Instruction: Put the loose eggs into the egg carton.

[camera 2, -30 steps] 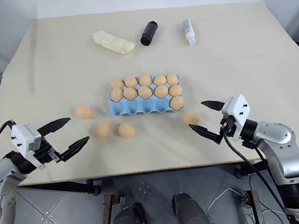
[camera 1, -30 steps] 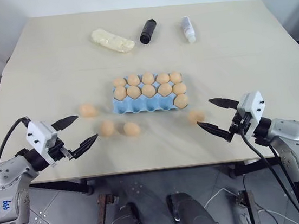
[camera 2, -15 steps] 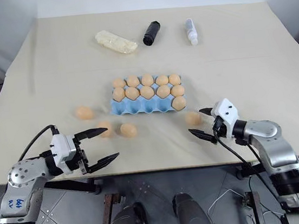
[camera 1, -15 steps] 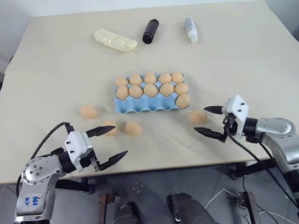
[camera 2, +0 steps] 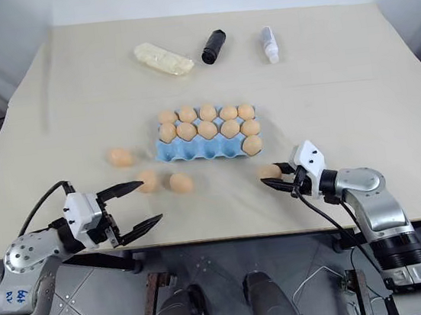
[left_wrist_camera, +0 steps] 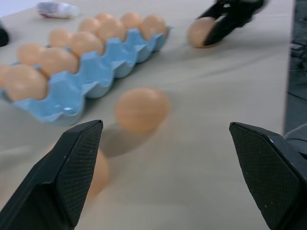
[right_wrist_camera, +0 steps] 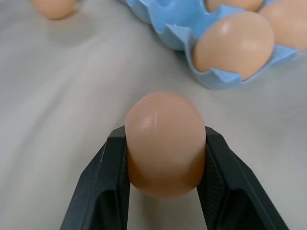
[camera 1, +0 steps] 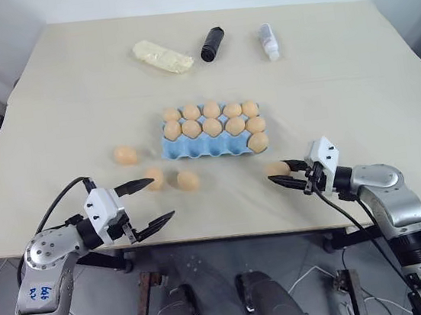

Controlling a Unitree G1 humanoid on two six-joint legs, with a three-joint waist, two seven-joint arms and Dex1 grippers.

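While the left tool [camera 1: 145,203] gapes, the right tool [right_wrist_camera: 165,143] clamps 1 egg [right_wrist_camera: 164,143].

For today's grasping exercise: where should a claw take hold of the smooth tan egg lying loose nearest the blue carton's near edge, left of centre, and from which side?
Grip the smooth tan egg across its narrow middle, fingers on opposite rounded flanks, coming from the table's near edge, away from the light blue moulded egg carton.
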